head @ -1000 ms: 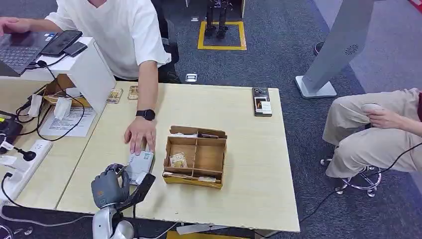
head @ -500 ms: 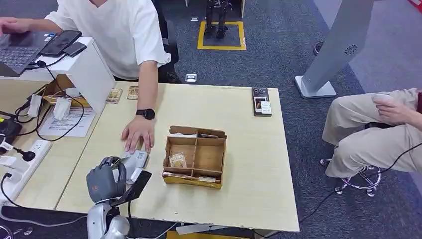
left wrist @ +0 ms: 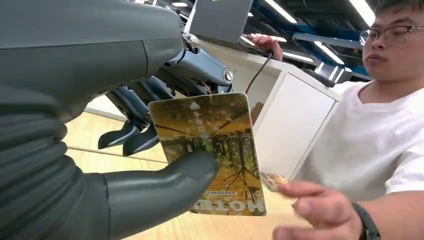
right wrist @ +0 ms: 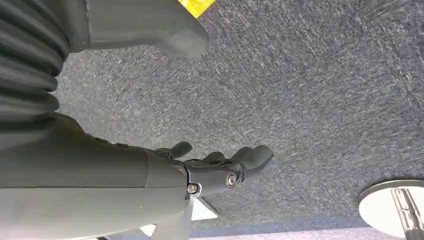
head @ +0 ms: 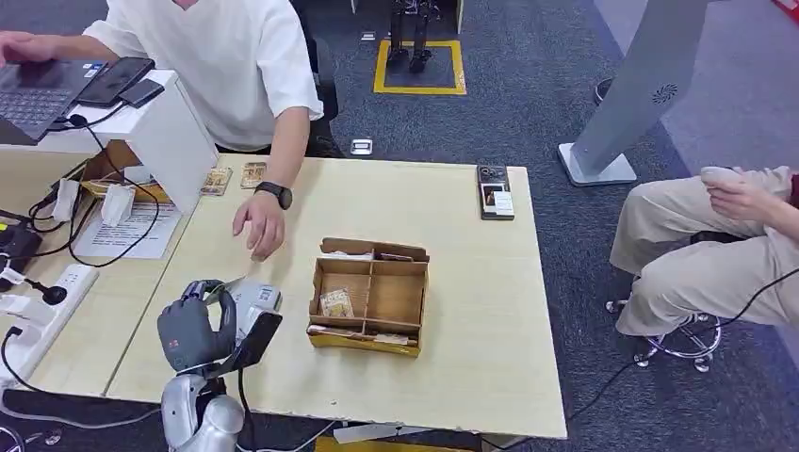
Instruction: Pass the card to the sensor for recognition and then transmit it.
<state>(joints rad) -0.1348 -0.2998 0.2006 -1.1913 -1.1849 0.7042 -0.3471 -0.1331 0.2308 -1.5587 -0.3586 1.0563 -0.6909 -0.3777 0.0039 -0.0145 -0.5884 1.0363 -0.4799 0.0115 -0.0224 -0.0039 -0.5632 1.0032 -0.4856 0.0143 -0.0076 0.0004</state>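
Note:
My left hand (head: 191,331) hovers over the table's near left part and pinches a card (head: 257,341) between thumb and fingers. In the left wrist view the card (left wrist: 210,150) shows a yellow-brown forest picture, with the thumb (left wrist: 165,182) pressed on its face. A small grey-white sensor box (head: 254,299) lies on the table just beyond the hand, partly hidden by it. The card's far edge hangs close beside the sensor. My right hand (right wrist: 210,172) hangs over grey carpet, fingers apart, holding nothing.
A person in white sits across the table, one hand (head: 260,226) raised beyond the sensor. A compartmented cardboard box (head: 411,301) with a card (head: 336,303) in it stands to the right. A phone (head: 495,191) and two cards (head: 217,181) lie at the far edge.
The person's hand lifted off the sensor and drew back toward the far edge. My left hand with the card shifted slightly left and farther from me.

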